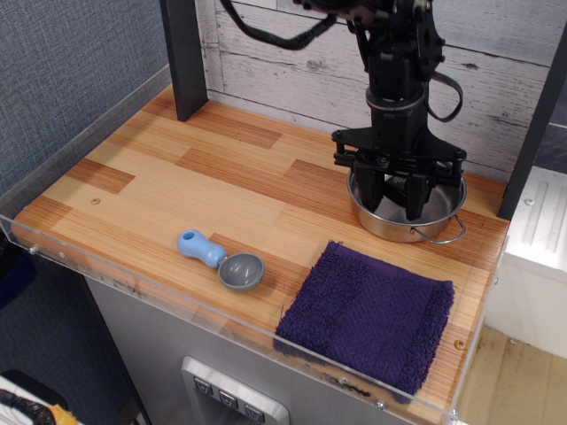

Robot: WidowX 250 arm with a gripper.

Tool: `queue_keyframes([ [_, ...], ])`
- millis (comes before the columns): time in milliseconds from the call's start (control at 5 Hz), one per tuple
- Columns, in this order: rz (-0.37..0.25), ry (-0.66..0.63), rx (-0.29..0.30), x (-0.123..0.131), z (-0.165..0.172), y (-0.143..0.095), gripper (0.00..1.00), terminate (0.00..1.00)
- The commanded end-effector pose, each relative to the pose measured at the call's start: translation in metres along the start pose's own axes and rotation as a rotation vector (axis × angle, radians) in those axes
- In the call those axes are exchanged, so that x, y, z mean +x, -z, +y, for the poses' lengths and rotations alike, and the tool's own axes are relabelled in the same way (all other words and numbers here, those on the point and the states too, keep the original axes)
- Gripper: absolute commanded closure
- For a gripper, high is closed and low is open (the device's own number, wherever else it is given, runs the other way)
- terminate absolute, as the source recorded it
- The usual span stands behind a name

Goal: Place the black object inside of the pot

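The shiny steel pot (447, 215) stands at the back right of the wooden counter, one loop handle facing the front. My gripper (395, 205) hangs straight down into the pot. Its two black fingers (373, 197) stand well apart, low inside the bowl, and grey pot floor shows between their tips. I can make out the black object. It is held between the gripper's fingers, in the pot.
A blue-handled scoop with a grey bowl (221, 259) lies near the front edge. A purple towel (372, 314) lies in front of the pot. A dark post (183, 57) stands at the back left. A clear acrylic rim (177, 305) edges the counter.
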State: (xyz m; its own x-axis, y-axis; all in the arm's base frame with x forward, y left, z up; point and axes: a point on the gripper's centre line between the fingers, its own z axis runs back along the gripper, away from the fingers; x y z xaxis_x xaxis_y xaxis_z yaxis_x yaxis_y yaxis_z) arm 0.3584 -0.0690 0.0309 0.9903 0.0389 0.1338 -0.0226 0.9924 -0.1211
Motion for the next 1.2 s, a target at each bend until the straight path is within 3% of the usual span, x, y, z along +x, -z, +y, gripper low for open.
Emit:
queue_keyframes([
  [0,-0.039,-0.007,0.005,0.013,0.005,0.001,1.0,0.0],
  [200,-0.021,-0.021,0.012,0.009,0.008,0.005,1.0,0.0],
  [400,-0.013,-0.051,0.025,0.006,0.011,-0.001,0.0,0.0],
  [600,0.009,-0.036,0.025,0.006,0.009,-0.002,0.0,0.0],
  [1000,-0.022,-0.048,0.006,0.006,0.008,-0.017,0.0,0.0],
])
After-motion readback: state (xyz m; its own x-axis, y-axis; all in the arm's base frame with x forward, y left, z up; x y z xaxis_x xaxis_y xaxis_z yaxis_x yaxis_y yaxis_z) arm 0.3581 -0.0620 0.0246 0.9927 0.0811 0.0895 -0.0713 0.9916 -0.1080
